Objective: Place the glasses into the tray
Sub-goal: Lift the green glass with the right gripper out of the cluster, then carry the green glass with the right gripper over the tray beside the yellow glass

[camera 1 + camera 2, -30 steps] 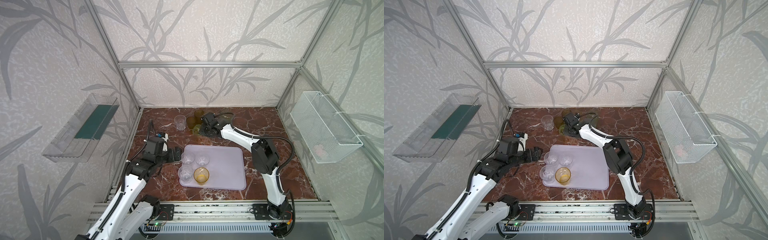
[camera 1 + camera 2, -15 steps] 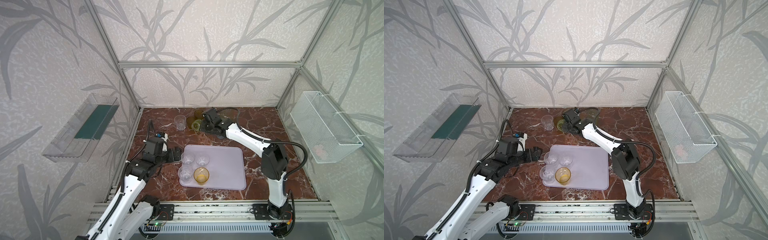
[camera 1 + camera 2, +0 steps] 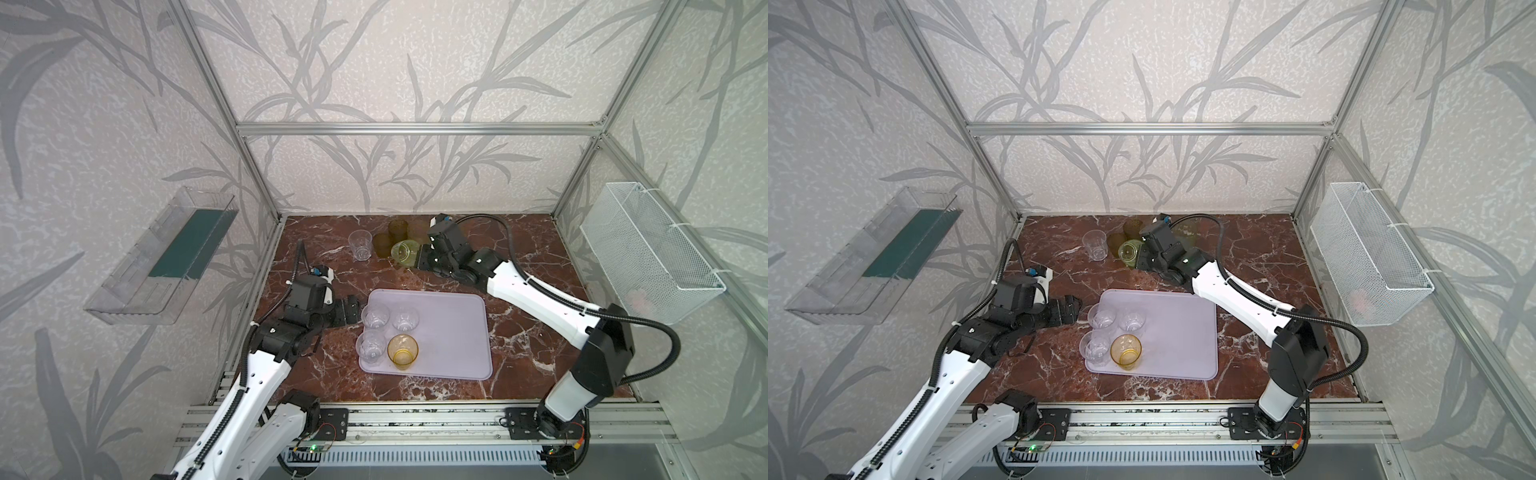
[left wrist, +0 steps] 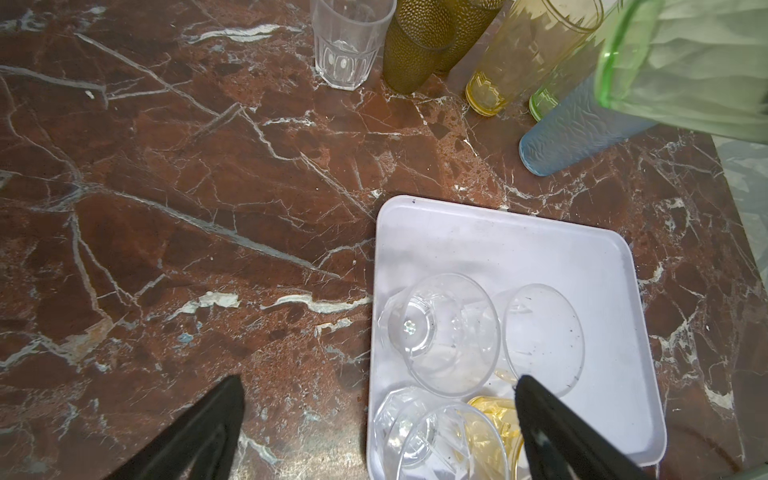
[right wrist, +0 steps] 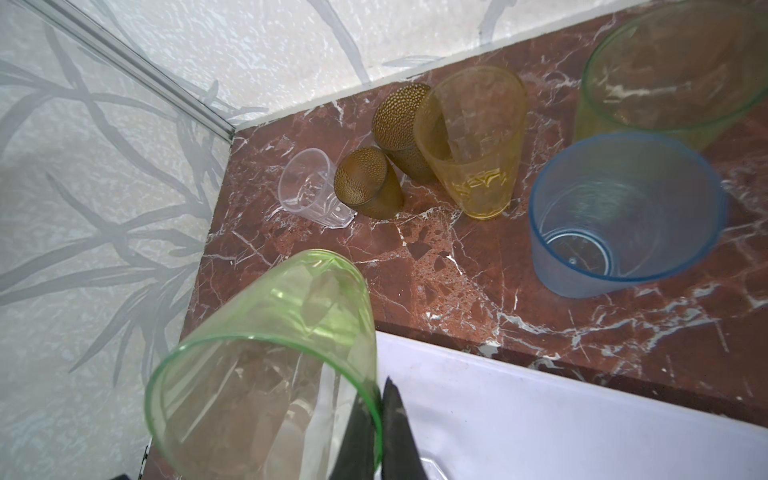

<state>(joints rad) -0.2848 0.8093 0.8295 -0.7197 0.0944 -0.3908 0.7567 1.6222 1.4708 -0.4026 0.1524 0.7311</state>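
**Green tumbler hanging in the right jaws, tray placement coming next**

The right gripper (image 5: 376, 401) is pinching the rim wall of the short see-through green plastic tumbler (image 5: 266, 353), its jaws nearly shut with only the thin wall between them. Over the last second the right arm has been swinging its elbow outward. The tumbler is now hanging tilted, clear of the red-brown marble tabletop (image 3: 540, 257), near the far edge of the flat pale lavender plastic tray (image 3: 453, 332) and not yet set in it.

The left gripper (image 4: 380, 381) is staying where it was, jaws spread wide and empty, just beside the tray's left edge.

The tray is carrying three short clear faceted tumblers (image 3: 376, 318) and a short amber tumbler (image 3: 402, 351). Six are waiting on the tabletop:
- a fourth clear faceted tumbler (image 5: 307, 187)
- two olive-brown dimpled tumblers (image 5: 361, 178)
- a tall amber tumbler (image 5: 473, 145)
- a tall green tumbler (image 5: 673, 70)
- a blue-grey tumbler (image 5: 623, 216)

The pick is looking complete, so carrying and setting down is likely the step now opening. A rim pinch on a tilted tumbler could slip
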